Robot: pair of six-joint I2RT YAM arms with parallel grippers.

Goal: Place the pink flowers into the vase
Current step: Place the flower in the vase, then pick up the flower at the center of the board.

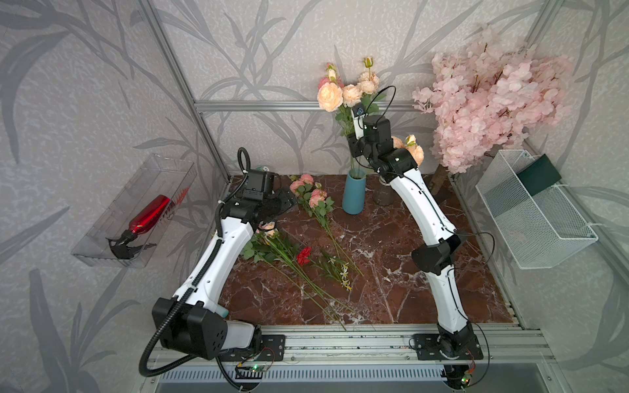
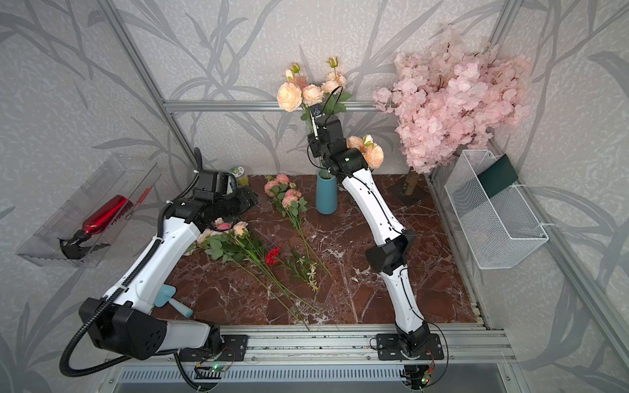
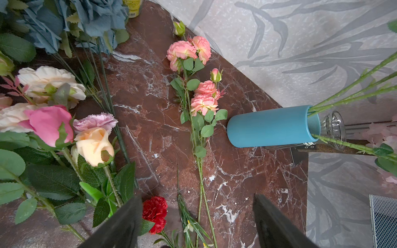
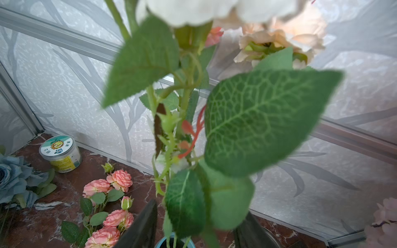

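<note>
A blue vase [image 1: 354, 194] [image 2: 326, 194] [image 3: 270, 126] stands at the back of the table, and a spray of pink flowers [image 1: 340, 92] [image 2: 306, 93] stands upright in it. My right gripper [image 1: 352, 144] [image 4: 199, 214] is just above the vase's mouth. It is open, with the spray's stems and leaves between its fingers and apart from them. A second spray of pink flowers [image 1: 311, 195] [image 2: 284, 195] [image 3: 202, 96] [image 4: 107, 206] lies flat, left of the vase. My left gripper [image 1: 286, 200] [image 3: 197, 223] hovers open and empty at the back left.
A mixed flower pile [image 1: 269, 238] [image 3: 47, 122] lies under the left arm beside a red carnation [image 1: 304, 255] [image 3: 155, 211]. Behind the right arm, a glass vase [image 1: 383, 194] holds peach blooms. A blossom tree [image 1: 490, 98], wire basket [image 1: 534, 217], jar [image 4: 61, 153] and clear wall tray [image 1: 136, 211] ring the table.
</note>
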